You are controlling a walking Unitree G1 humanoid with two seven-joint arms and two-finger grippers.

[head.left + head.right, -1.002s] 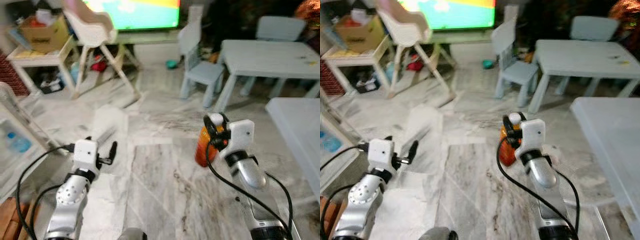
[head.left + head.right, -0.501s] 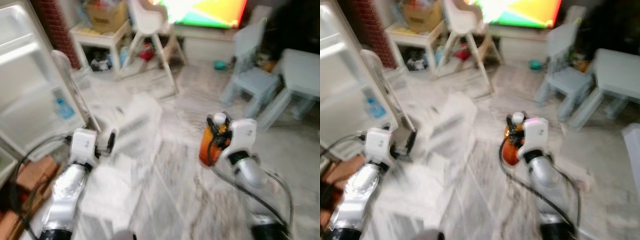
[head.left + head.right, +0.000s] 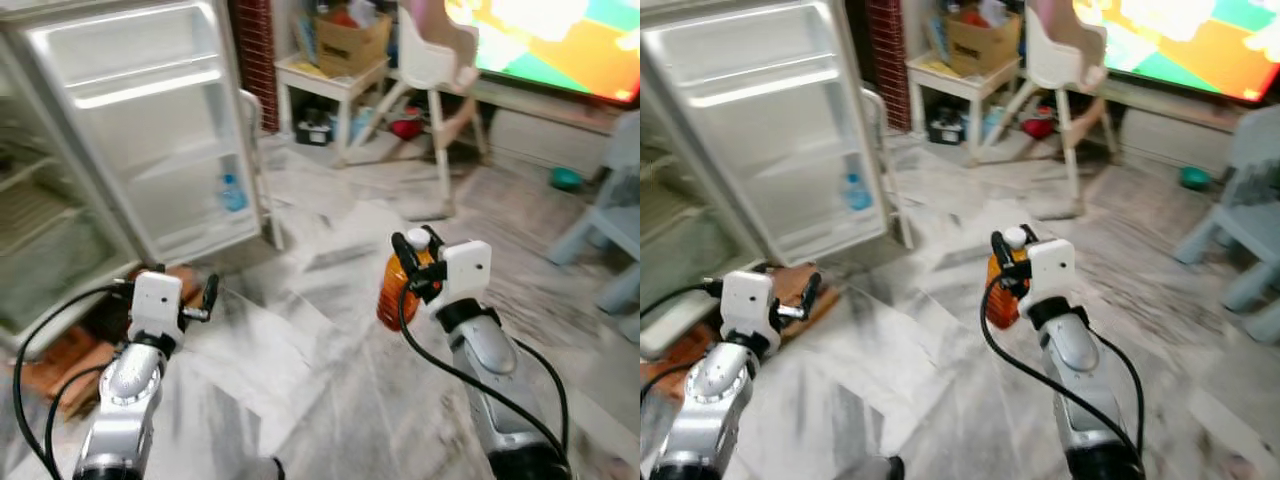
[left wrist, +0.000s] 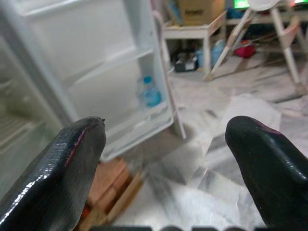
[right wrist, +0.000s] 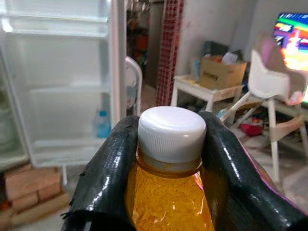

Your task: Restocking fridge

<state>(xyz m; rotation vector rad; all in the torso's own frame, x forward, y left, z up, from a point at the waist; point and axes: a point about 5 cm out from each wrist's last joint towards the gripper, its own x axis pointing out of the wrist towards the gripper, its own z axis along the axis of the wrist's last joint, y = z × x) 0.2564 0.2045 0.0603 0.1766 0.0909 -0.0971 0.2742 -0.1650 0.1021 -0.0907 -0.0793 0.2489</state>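
Up close, right gripper (image 5: 169,144) fingers clamping orange bottle (image 5: 168,202) neck, left gripper (image 4: 168,159) fingers wide, fridge door (image 3: 150,120) open

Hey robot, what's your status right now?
Right gripper shut on orange bottle. Left gripper open, empty. Fridge door open ahead-left; wooden blocks at its foot.

A white plastic high chair (image 3: 432,60) stood on the grey marble floor (image 3: 330,330) before a bright television screen (image 3: 560,35). Beside it, a low white side table (image 3: 330,75) carried a brown cardboard box (image 3: 352,38). Reddish bricks (image 3: 60,355) lay on the floor.
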